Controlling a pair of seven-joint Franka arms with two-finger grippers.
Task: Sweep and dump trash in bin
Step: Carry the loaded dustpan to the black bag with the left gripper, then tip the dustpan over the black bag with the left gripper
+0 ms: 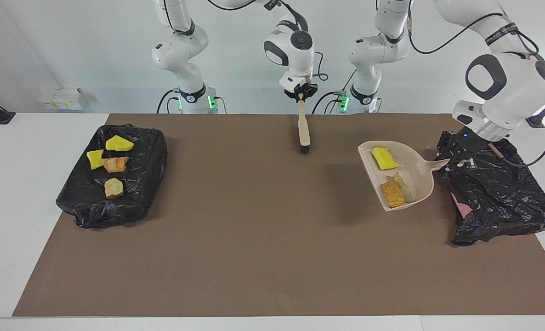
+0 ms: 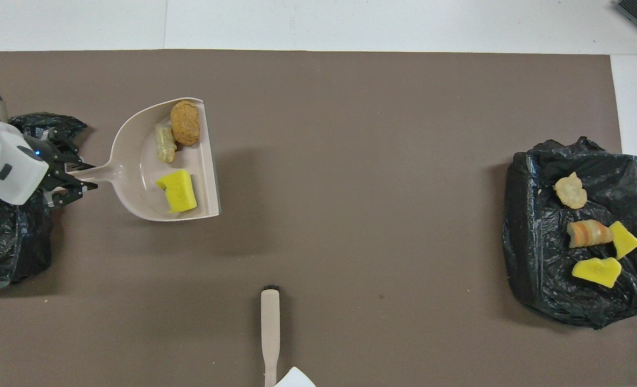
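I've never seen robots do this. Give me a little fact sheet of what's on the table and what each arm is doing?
Left gripper: holds the dustpan by its handle, raised beside a black bag
In the dustpan: three trash pieces
Right gripper: holds the brush, bristles down
Other black bag: at the right arm's end of the table, four trash lumps on it
Surface: brown mat

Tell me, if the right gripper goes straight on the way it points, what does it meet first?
The right gripper points down, holding the brush. The brush's bristles would probably meet the bare brown mat first; no trash lies below.
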